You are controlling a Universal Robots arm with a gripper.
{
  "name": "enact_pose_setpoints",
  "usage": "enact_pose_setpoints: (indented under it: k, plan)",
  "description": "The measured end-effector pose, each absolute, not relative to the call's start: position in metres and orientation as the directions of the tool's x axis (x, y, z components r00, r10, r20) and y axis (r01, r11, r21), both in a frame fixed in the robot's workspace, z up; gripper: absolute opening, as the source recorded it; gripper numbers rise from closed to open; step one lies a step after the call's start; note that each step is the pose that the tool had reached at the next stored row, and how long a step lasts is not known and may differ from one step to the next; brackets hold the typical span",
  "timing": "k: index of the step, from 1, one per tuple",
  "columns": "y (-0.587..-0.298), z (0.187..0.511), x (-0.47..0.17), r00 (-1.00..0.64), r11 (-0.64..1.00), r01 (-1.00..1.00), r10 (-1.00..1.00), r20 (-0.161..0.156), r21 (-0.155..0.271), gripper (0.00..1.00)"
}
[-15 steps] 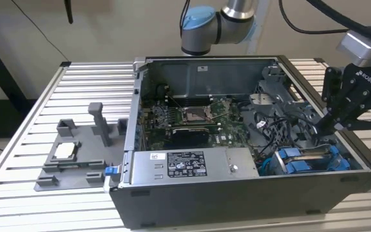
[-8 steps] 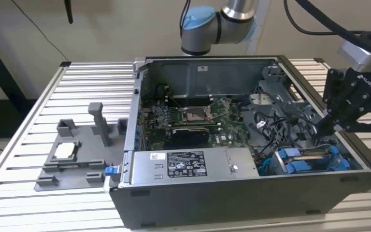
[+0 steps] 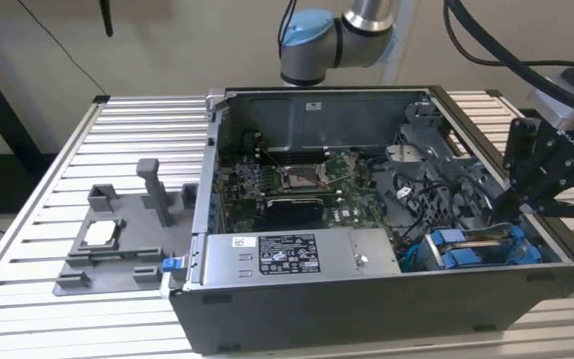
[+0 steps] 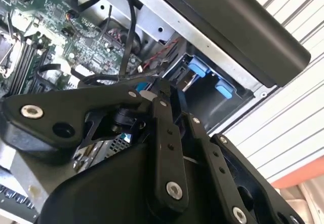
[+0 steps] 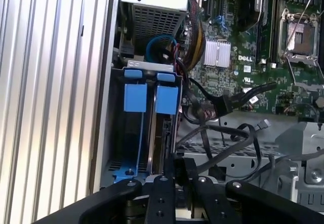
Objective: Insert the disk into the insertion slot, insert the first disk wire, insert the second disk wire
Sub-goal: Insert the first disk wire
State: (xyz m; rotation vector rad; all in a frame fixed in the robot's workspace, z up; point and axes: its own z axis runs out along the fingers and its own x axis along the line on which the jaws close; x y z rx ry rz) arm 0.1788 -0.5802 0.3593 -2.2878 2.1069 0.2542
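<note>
Gripper, nearly closed, is hanging by the slot holding the disk; the limp wire beside it is likely wanting pinching at its stiff plug.

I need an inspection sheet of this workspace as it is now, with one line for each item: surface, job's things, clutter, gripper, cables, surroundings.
Surface: slatted metal table, carrying the open computer case.
Job's things: the disk in its blue carrier sits inside the insertion slot.
Clutter: grey fixture tray at the exterior view's left of the case, holding a small chip; power-supply box inside the case.
Gripper: the gripper is low over the case, close to one end of the insertion slot.
Cables: black wires lie loose beside the slot; whether any is plugged into the disk cannot be told.
Surroundings: plain wall; robot arm behind the case.
</note>
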Motion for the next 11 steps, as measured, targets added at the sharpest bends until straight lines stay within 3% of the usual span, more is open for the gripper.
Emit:
enact_pose_setpoints:
  k: [11]
  plan:
    - [-0.5809, 0.3491, 0.1788, 0.075, -0.088, -0.992, -0.988, -0.133, 0.091, 0.19]
